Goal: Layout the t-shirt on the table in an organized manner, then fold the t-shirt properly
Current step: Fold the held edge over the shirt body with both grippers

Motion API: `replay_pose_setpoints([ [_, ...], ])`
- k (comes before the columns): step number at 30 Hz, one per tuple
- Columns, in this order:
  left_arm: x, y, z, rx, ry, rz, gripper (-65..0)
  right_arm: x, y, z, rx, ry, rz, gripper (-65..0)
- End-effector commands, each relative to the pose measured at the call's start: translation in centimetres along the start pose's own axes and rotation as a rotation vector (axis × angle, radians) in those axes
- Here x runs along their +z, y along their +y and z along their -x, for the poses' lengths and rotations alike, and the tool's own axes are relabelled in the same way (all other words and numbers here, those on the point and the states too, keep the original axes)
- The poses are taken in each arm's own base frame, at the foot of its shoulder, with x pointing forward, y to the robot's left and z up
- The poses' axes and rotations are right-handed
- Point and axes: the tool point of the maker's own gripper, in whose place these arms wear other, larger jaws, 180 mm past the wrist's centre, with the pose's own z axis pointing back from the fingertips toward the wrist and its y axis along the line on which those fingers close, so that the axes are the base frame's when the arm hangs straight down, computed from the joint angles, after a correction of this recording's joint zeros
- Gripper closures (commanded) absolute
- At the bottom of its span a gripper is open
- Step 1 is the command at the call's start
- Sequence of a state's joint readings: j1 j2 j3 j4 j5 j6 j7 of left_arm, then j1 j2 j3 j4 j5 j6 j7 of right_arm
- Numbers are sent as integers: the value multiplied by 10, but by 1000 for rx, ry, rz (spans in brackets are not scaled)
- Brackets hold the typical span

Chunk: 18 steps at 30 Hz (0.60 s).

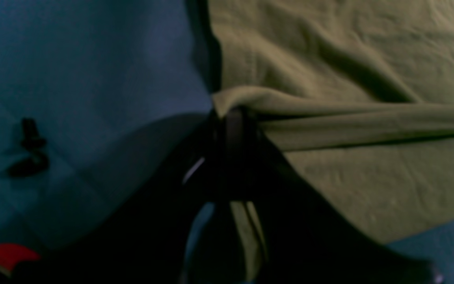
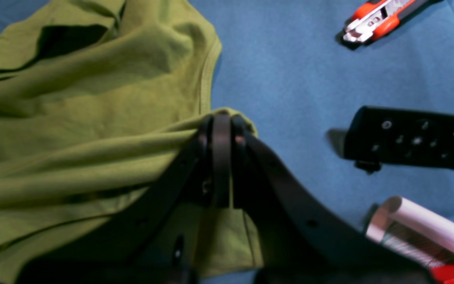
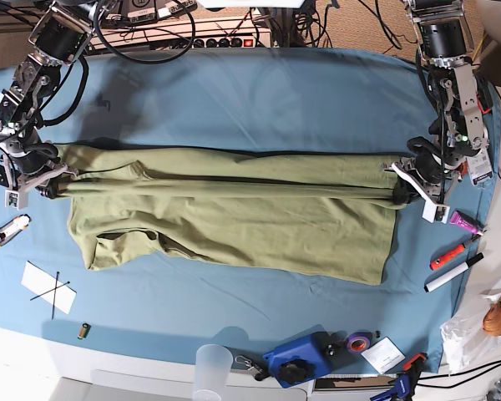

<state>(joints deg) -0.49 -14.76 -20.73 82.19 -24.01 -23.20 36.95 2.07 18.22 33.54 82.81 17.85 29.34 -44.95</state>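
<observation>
Across the blue worktop [image 3: 234,100] the t-shirt [image 3: 234,225] is partly folded, its raised fold held taut; one end is pinched by the closed left gripper [image 3: 409,185], the other end is pinched by the closed right gripper [image 3: 43,180].

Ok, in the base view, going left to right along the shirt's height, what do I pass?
Right claw → olive-green t-shirt → left claw → pink marker.
</observation>
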Motion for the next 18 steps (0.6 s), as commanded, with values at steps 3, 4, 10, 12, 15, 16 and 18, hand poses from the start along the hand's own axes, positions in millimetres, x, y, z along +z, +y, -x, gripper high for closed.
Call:
replay_pose_setpoints([
  [3, 3, 3, -18, -28, -51, 2, -52, 4, -8, -21, 31, -46, 14, 0],
  [4, 3, -1, -18, -42, -51, 23, -125, 4, -5, -19, 49, -34, -6, 0],
  [10, 4, -9, -20, -67, -58, 63, -286, 5, 9, -10, 89, 14, -84, -152],
  [12, 5, -9, -25, -32, -80, 66, -286, 5, 9, -10, 87, 12, -85, -169],
  [15, 10, -7, -36, 9, -104, 49, -286, 6, 10, -12, 84, 4, -88, -169],
  [16, 11, -7, -38, 8, -104, 42, -286, 6, 10, -14, 83, 0, -90, -169],
  [18, 15, -8, -42, -2, -88, 28, -286, 7, 10, -18, 62, -27, -98, -169],
])
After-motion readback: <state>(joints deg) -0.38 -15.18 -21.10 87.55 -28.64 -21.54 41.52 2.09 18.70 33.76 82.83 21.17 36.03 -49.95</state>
